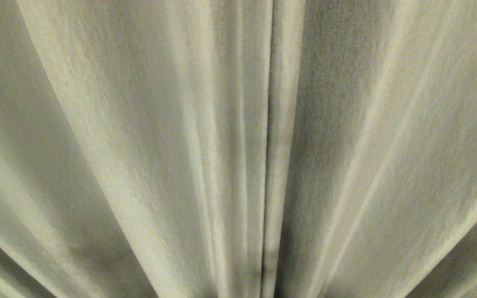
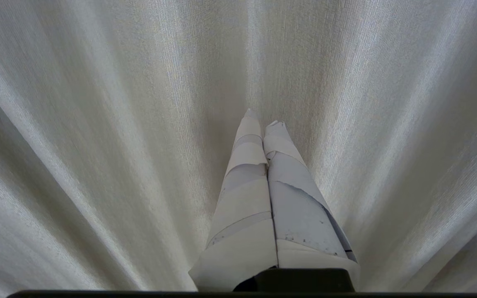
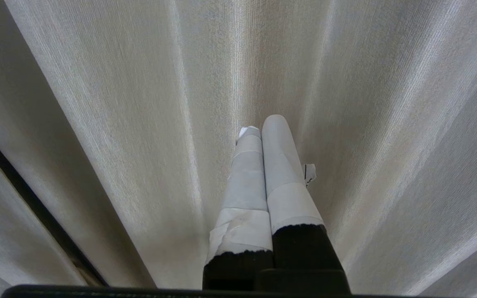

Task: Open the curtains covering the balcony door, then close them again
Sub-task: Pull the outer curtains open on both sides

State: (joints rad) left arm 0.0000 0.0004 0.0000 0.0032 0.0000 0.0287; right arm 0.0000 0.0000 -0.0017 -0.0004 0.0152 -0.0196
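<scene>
Left gripper [image 2: 263, 118], in its wrist view: tape-wrapped fingers [image 2: 246, 165] pressed together, nothing between them, tips pointed at cream fabric; contact with the cloth impossible to tell. Curtains [image 1: 139, 145] filling the whole head view, two panels hanging in soft vertical folds, hemmed edges meeting along a thin dark seam [image 1: 268, 124] just right of centre, drawn shut. Right gripper [image 3: 263, 124], in its wrist view: fingers [image 3: 282, 165] likewise together and empty, white tape over black bases, aimed at the fabric. Narrow dark gap [image 3: 27, 198] between the panels off to one side there.
</scene>
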